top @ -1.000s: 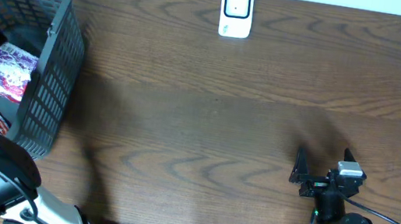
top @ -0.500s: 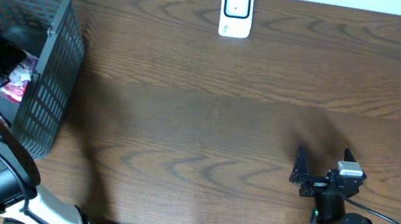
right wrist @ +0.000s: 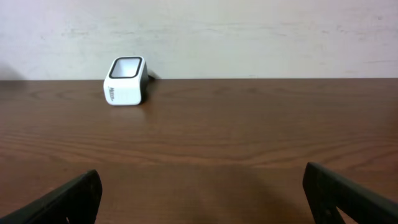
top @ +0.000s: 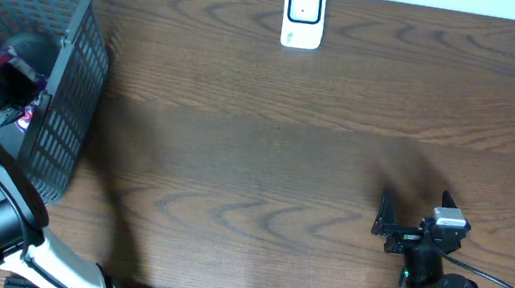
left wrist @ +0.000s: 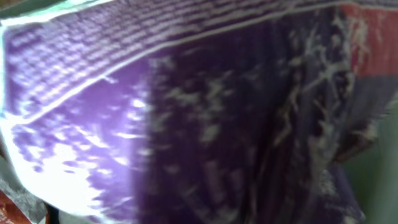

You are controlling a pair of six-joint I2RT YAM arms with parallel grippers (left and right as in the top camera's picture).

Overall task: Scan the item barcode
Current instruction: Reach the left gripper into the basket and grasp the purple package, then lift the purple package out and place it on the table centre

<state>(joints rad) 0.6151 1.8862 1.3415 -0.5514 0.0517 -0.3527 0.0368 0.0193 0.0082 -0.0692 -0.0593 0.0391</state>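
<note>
Right pincer (top: 414,211) gapes wide over dark wood table (top: 287,148), pale wall (right wrist: 249,31) behind.

A basket (top: 68,112) and scanner (top: 304,14) suggest a shop checkout.

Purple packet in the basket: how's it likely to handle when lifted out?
Purple packet looks like thin, creased film with a crimped seam band, so it is probably floppy and likely to sag. Its glossy highlights suggest that it may be slippery. It is probably light for its size.

Blurred purple packet (left wrist: 186,124), edges cropped
</note>
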